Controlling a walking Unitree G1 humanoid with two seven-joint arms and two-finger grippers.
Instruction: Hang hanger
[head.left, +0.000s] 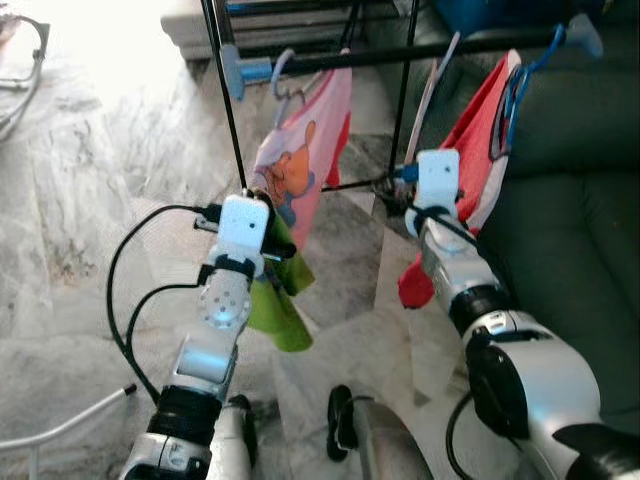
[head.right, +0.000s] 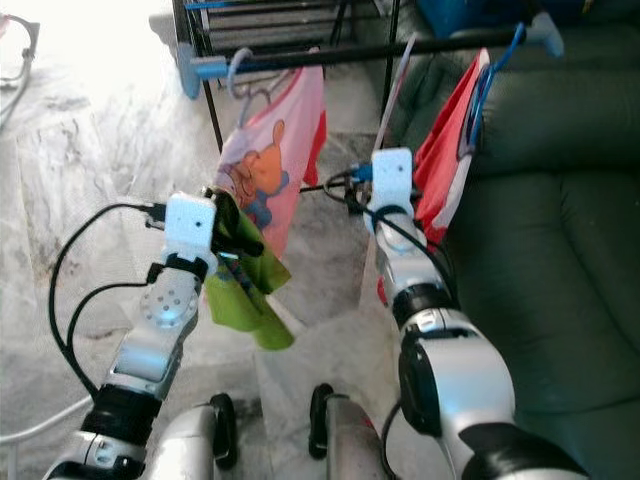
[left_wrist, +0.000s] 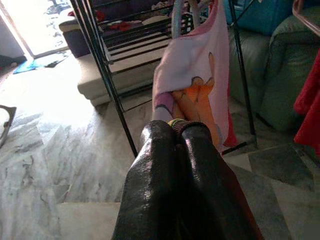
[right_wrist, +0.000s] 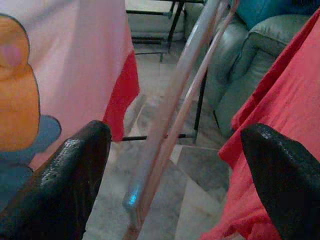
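Note:
My left gripper (left_wrist: 177, 127) is shut on a green garment (head.left: 285, 310), which droops below it, just in front of the pink bear shirt (head.left: 300, 165). That shirt hangs on a pale hanger (head.left: 283, 75) from the black rail (head.left: 400, 55). Whether a hanger is inside the green garment cannot be made out. My right gripper (right_wrist: 175, 135) is open, its fingers on either side of an empty pinkish-white hanger (right_wrist: 170, 115) that also hangs from the rail (head.right: 400, 45). Beside it, a red garment (head.left: 480, 150) hangs on a blue hanger (head.left: 520, 80).
The rack's black legs (head.left: 225, 110) stand on the marble floor (head.left: 90, 200). A dark green sofa (head.left: 570, 220) fills the right side, close behind the red garment. A low pale couch (left_wrist: 120, 55) stands behind the rack. Black cables (head.left: 125, 290) loop off my left arm.

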